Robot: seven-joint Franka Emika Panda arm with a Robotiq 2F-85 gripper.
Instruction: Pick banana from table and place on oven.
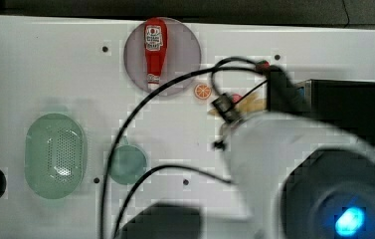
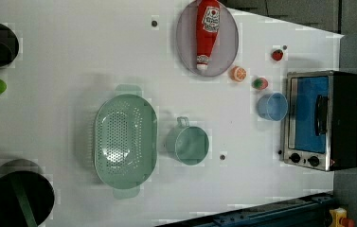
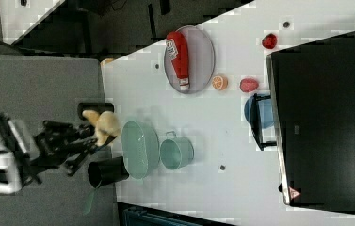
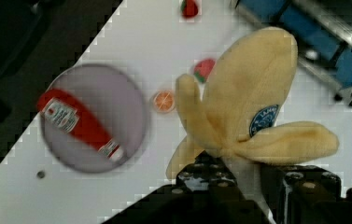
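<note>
Top view: the banana (image 1: 251, 105) hangs above the bench (image 1: 50, 64), just left of the oven (image 1: 346, 107).

Right view: the gripper (image 3: 92, 136) carries it high, well left of the oven.

Wrist view: the fingers (image 4: 220, 179) are clamped on its base; it looks plush, light and soft, best pinched where the flaps join.

The pincer (image 4: 246, 175) is clamped on the banana (image 4: 243, 102), held high above the table (image 4: 131, 37).
</note>
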